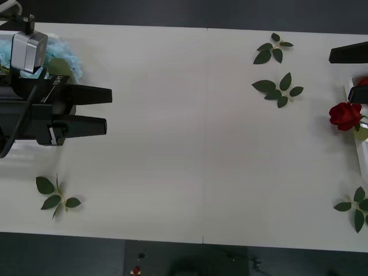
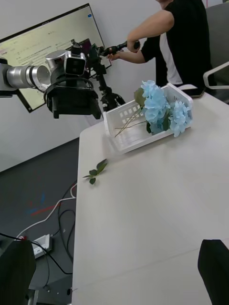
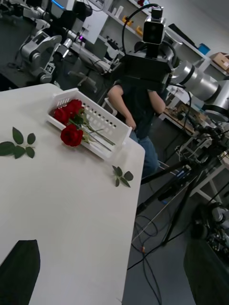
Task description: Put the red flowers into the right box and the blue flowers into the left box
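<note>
Several blue flowers [image 2: 162,107] lie in the left box [image 2: 124,138], a white basket at the table's left end; in the front view they [image 1: 60,57] peek out behind my left arm. My left gripper [image 1: 108,110] hovers beside that box, open and holding nothing, black fingers pointing toward the table's middle. Red flowers [image 3: 67,110] lie in the right box [image 3: 102,119]. One red rose [image 1: 345,115] rests on that box's rim [image 1: 361,150], its bloom hanging over the table. My right gripper [image 1: 339,75] is at the right edge by that box, open and holding nothing.
Loose green leaf sprigs lie on the white table: two at the back right [image 1: 274,48] [image 1: 279,89], one at the front left [image 1: 56,195], one at the front right [image 1: 356,207]. Cables on the floor [image 2: 52,214] lie beyond the table's front edge.
</note>
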Robot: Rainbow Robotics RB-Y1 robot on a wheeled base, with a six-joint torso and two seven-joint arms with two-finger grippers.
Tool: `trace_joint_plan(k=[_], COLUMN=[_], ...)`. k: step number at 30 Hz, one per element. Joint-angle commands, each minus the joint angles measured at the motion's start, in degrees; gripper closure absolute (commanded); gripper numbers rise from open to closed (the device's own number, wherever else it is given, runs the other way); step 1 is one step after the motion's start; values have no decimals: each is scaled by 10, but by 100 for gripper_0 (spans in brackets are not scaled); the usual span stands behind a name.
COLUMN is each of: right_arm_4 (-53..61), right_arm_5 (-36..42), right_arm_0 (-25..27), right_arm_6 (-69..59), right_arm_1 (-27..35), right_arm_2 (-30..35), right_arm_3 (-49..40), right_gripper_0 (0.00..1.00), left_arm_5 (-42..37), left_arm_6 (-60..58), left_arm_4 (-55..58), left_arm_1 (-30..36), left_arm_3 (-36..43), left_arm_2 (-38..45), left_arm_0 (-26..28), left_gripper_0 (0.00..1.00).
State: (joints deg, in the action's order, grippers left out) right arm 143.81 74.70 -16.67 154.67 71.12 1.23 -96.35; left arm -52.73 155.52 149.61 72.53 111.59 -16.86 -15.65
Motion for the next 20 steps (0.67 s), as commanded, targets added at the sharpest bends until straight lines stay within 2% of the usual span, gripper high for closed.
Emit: trace_joint_plan(k=[1,20], right_arm_4=[3,3], right_arm_5=[5,5], right_arm_0=[-6,-6], right_arm_6=[3,3], right_arm_1=[14,14], right_arm_2=[3,3], right_arm_3=[-6,-6], right_gripper_0=[0,0], left_arm_5=[-10,-8], left_arm_6=[-5,-5], left_arm_4=[7,1], left_arm_1=[22,15], left_arm_3=[18,-2], left_arm_2=[6,6], left_arm_0=[-22,-18], left_gripper_0=[13,13])
